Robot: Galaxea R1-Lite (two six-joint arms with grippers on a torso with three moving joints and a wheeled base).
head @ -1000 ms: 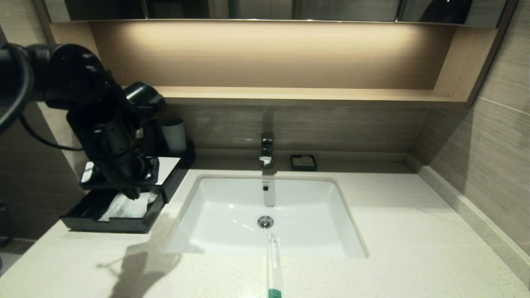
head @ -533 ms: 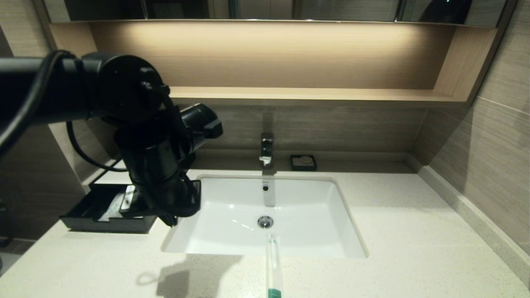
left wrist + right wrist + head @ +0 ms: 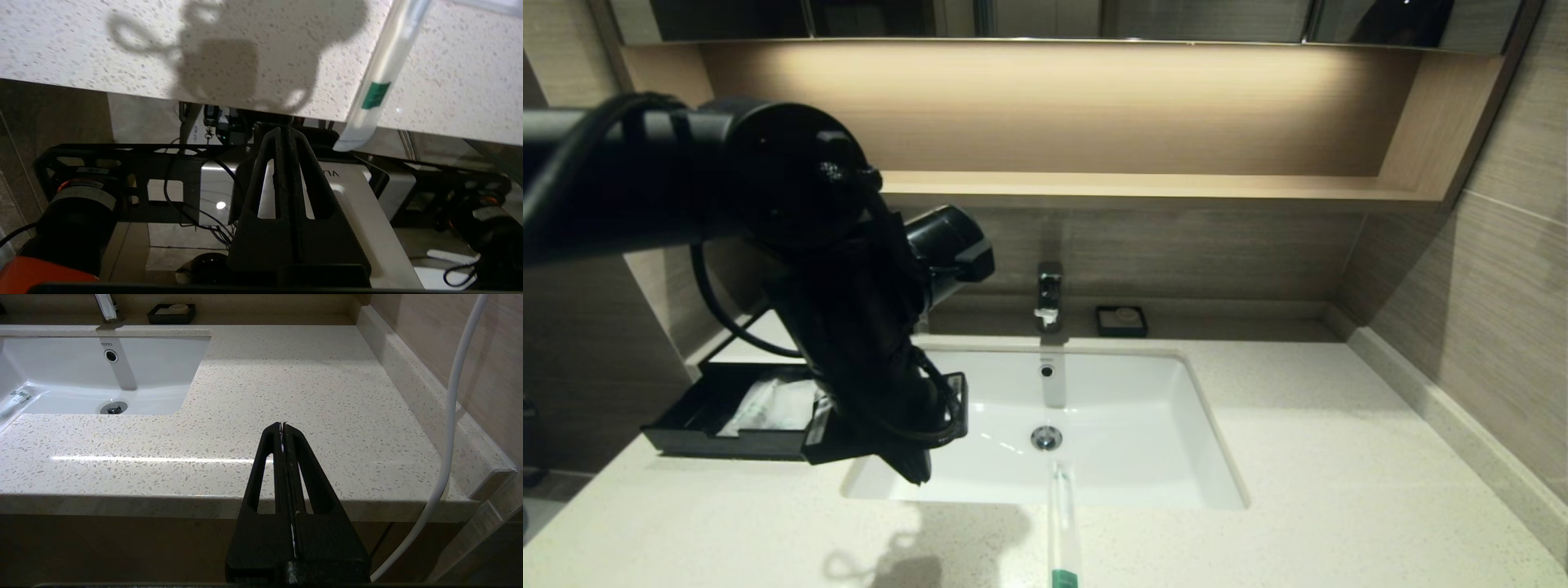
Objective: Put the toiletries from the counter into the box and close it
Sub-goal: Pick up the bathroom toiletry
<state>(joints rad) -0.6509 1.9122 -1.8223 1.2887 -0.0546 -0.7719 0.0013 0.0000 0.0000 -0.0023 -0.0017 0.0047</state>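
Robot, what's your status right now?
Left gripper shut, empty, above sink edge. Right gripper shut, parked. Black box's drawer open; slim clear green-tipped sleeve on counter. Nothing blocking.

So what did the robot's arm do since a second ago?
The left gripper swung away from the open box, across toward the sink, shut and carrying nothing. The sleeve at the counter's front edge, the packets in the drawer and the right gripper stayed put.
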